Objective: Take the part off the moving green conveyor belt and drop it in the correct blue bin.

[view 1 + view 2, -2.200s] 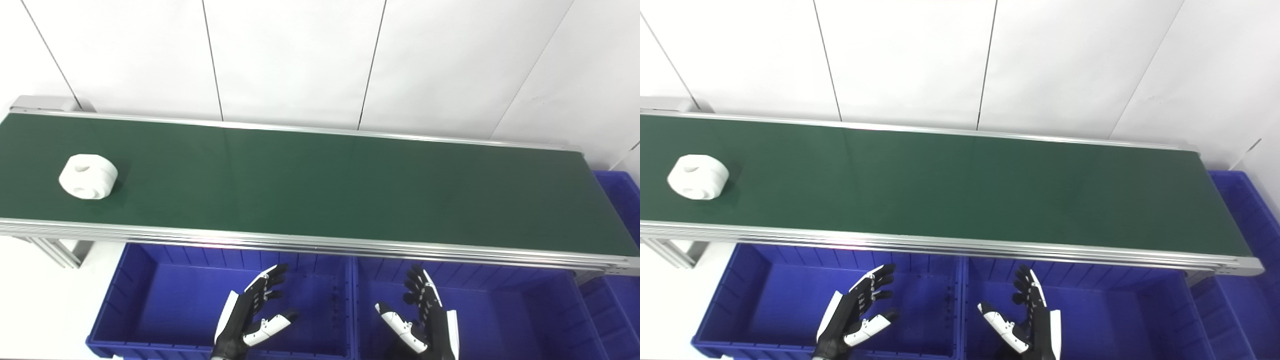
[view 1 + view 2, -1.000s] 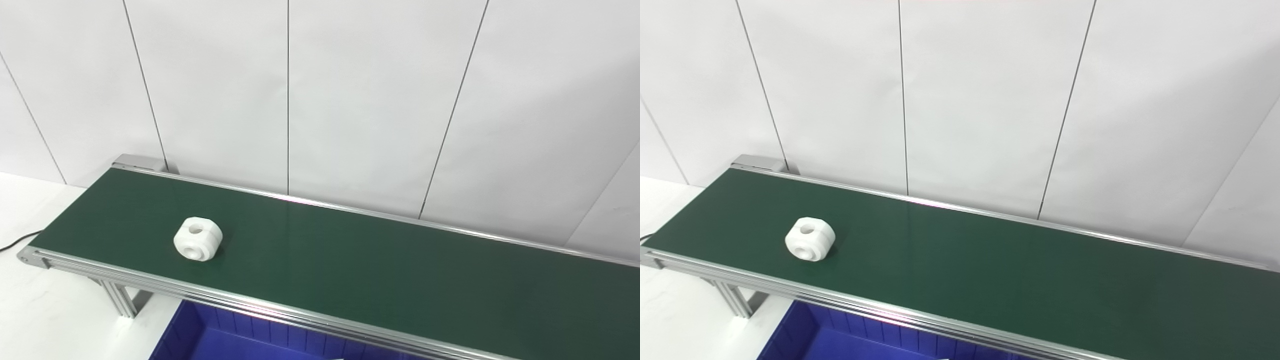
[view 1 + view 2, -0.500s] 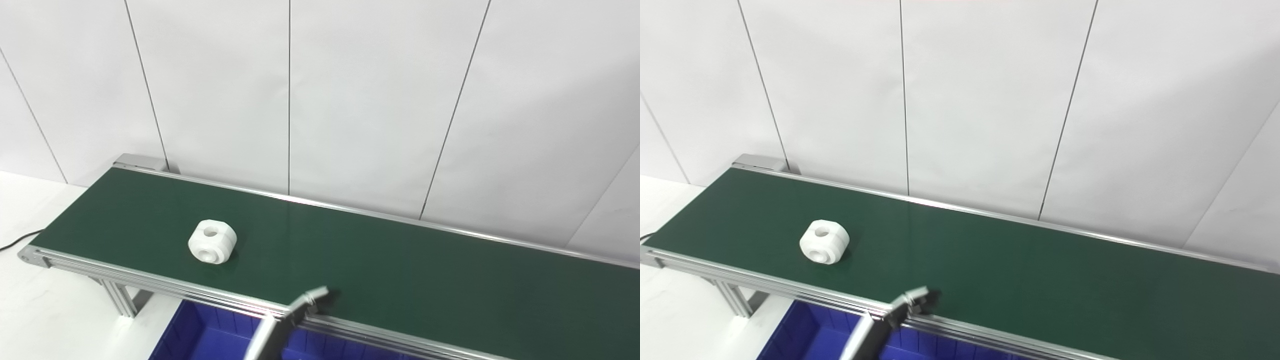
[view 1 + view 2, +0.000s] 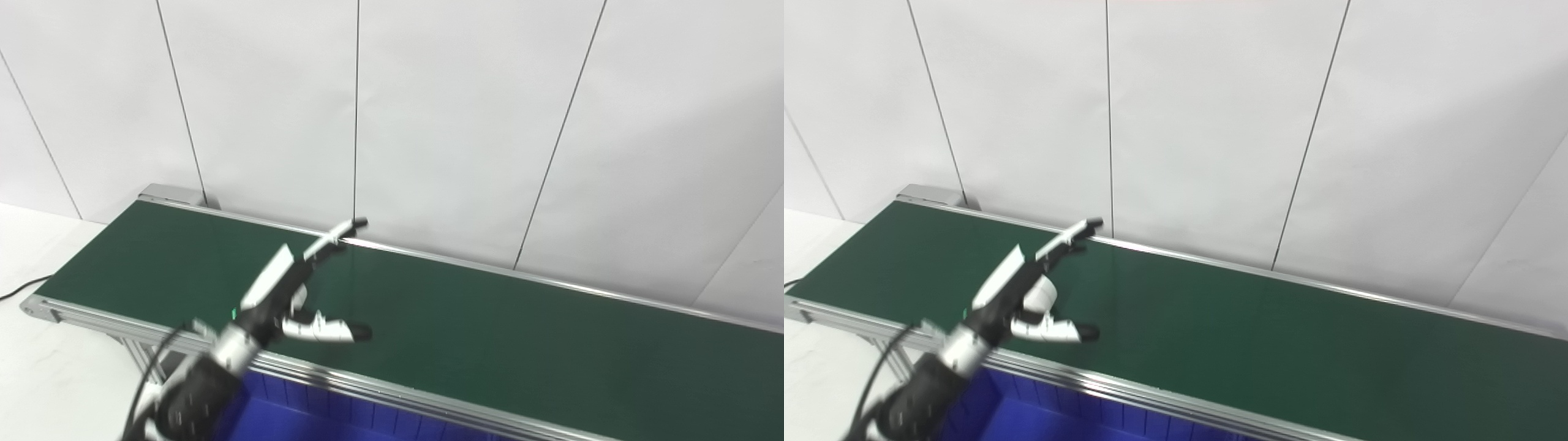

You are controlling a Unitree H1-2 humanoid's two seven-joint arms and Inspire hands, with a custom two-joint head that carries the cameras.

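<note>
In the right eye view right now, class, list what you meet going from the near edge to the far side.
Blue plastic bin → silver aluminium conveyor rail → dark green conveyor belt → white panelled wall.

Bright even light, motion-blurred left hand (image 4: pixel 288 294), rail glare

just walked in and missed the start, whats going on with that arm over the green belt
The robot's left robot hand is stretched out over the green conveyor belt, fingers spread wide and thumb apart, reaching around a white part that lies on the belt. The part is mostly hidden behind the hand and does not look gripped yet. A blue bin sits below the belt's near edge. The right robot hand is out of view.
</note>
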